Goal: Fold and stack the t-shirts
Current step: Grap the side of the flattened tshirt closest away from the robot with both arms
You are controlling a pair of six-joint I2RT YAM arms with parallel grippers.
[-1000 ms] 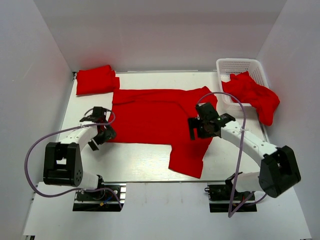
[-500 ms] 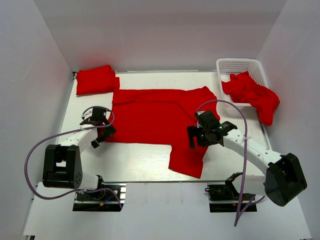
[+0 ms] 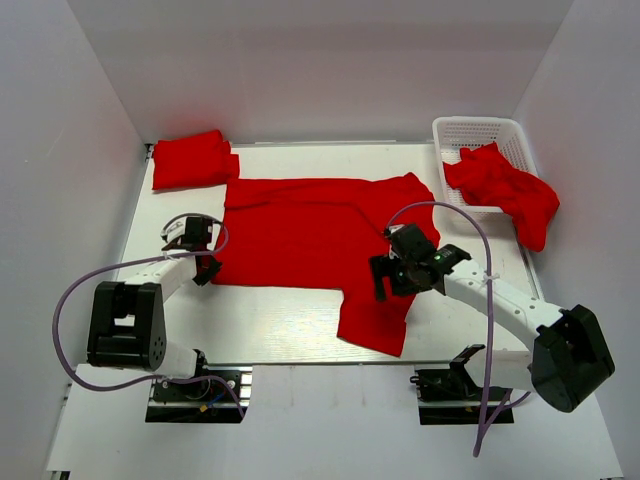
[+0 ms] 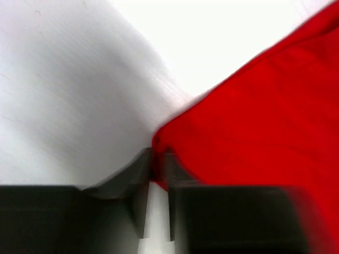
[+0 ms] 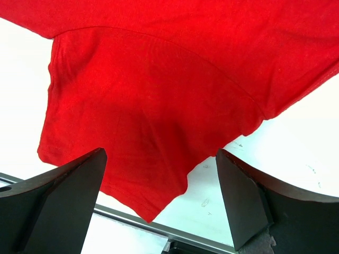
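The white lattice basket (image 3: pixel 478 122) stands at the far right corner of the worktop (image 3: pixel 280 320); a crumpled t-shirt (image 3: pixel 510 190) lies partly in it and spills over its near right rim, hanging past the worktop's edge; how much cloth lies inside cannot be told. A folded t-shirt (image 3: pixel 190 160) rests at the far left corner; the spread t-shirt (image 3: pixel 310 235) lies flat across the middle, one sleeve (image 3: pixel 375 315) reaching toward the near edge. From above, the left gripper (image 3: pixel 207 268) sits at this shirt's near left corner, its jaws too small to read. The left wrist view, though blurred, shows them drawn to a narrow slit with the red corner pinched between the tips. The right gripper (image 3: pixel 383 280) hovers over the sleeve and hides part of it from above; its own camera shows the jaws spread wide and holding nothing, the sleeve's hem beneath, partly hidden by the left finger.
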